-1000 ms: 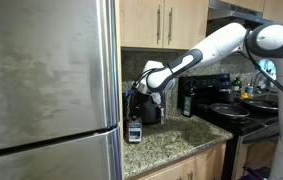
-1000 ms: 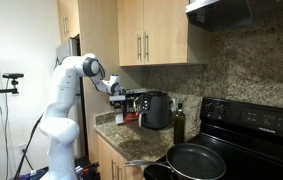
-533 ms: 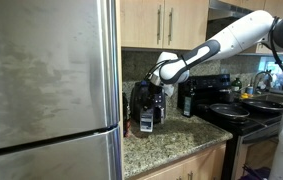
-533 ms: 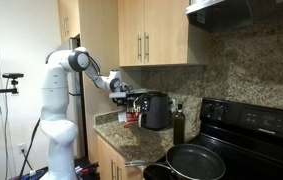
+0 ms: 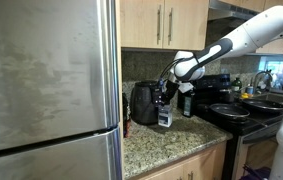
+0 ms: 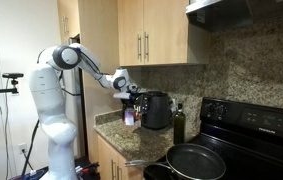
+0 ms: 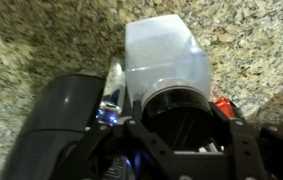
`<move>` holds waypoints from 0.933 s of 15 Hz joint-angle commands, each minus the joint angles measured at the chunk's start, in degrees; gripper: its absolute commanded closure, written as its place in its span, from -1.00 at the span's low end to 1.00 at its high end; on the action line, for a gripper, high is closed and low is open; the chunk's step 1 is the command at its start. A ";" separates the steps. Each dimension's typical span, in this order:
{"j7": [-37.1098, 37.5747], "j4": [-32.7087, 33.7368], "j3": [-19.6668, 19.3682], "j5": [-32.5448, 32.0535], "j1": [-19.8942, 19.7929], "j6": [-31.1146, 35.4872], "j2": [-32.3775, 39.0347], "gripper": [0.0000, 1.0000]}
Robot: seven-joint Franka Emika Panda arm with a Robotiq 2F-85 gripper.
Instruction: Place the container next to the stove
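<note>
Container (image 7: 166, 58) in end effector's (image 5: 165, 101) grip, translucent white body clear only in wrist view.

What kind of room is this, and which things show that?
Most likely a home kitchen: a stove carrying dark pans, a steel refrigerator, and wooden cabinets above a granite counter.
</note>
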 commanded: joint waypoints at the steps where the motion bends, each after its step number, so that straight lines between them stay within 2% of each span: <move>1: 6.06 -7.28 -3.29 -1.81 -3.12 -5.76 -11.49 0.24; 2: 7.42 -8.18 -4.12 -2.14 -3.88 -6.50 -12.97 0.24; 3: 4.81 -4.75 -3.70 -1.24 -2.08 -4.96 -7.76 -0.26; 6: 6.16 -7.65 -4.98 -1.57 -3.27 -6.45 -12.05 -0.26; 7: 6.52 -7.89 -4.87 -1.57 -3.24 -6.45 -12.22 0.24; 8: 7.67 -6.50 -4.83 -2.05 -3.94 -5.71 -8.84 0.24; 9: 11.41 -5.77 -4.37 -4.68 -6.30 -3.41 -6.20 0.24; 14: 23.67 2.01 -7.76 -11.32 -13.25 6.02 7.25 0.24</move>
